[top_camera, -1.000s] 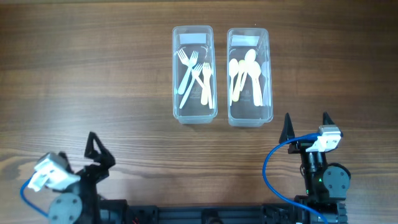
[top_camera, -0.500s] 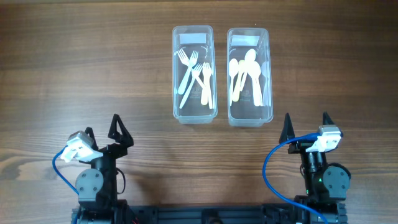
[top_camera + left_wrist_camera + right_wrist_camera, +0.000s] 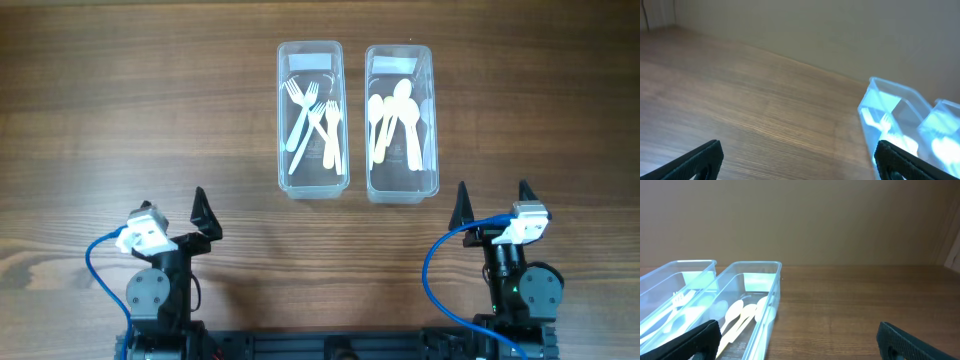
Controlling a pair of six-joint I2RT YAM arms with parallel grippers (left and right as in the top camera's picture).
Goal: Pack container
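On my overhead feed, two clear tubs sit side by side at the far middle of the counter (image 3: 120, 100). The left container (image 3: 281, 120) holds white forks (image 3: 308, 122) and the right container (image 3: 435, 120) holds pale spoons (image 3: 396, 120). My left hand (image 3: 175, 212) and right hand (image 3: 493, 203) sit near the front edge, well apart from both tubs, each with its fingers spread wide.
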